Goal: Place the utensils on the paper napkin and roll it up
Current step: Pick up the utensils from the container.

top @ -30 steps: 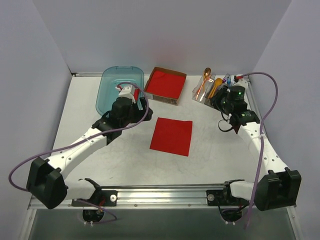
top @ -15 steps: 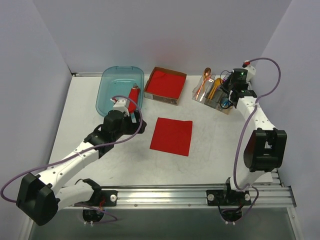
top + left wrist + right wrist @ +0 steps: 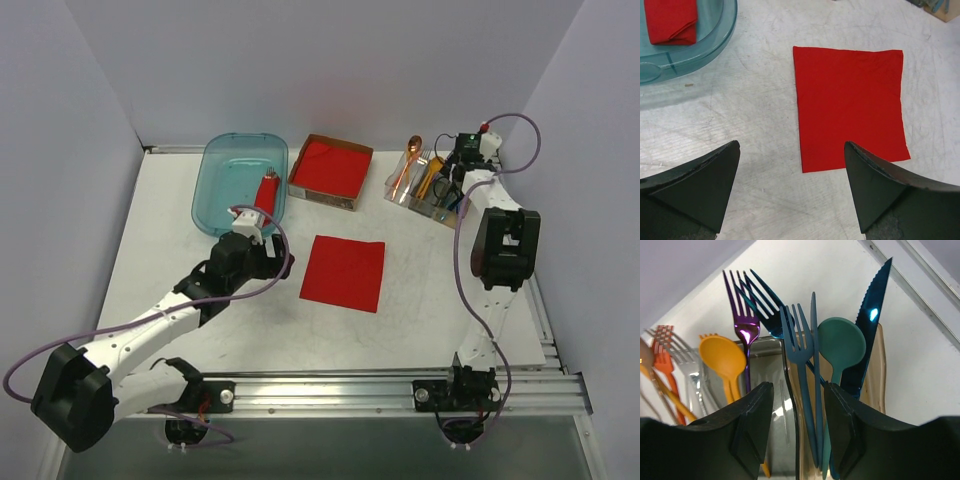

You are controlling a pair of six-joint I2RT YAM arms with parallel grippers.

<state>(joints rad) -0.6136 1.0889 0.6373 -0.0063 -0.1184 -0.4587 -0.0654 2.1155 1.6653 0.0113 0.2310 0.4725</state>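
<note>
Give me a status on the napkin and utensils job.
Done: the paper napkin lies flat, bare. In hand: the right tool straddles the blue fork beside the teal spoon in the holder, jaws open, nothing gripped. The left tool hangs open near the napkin. Remaining: picking, placing, rolling.

Red paper napkin [image 3: 847,107], teal spoon [image 3: 841,347], blue fork [image 3: 800,346], purple fork [image 3: 744,330]

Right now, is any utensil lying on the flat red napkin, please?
No, the paper napkin lies bare, with nothing resting on it.
</note>
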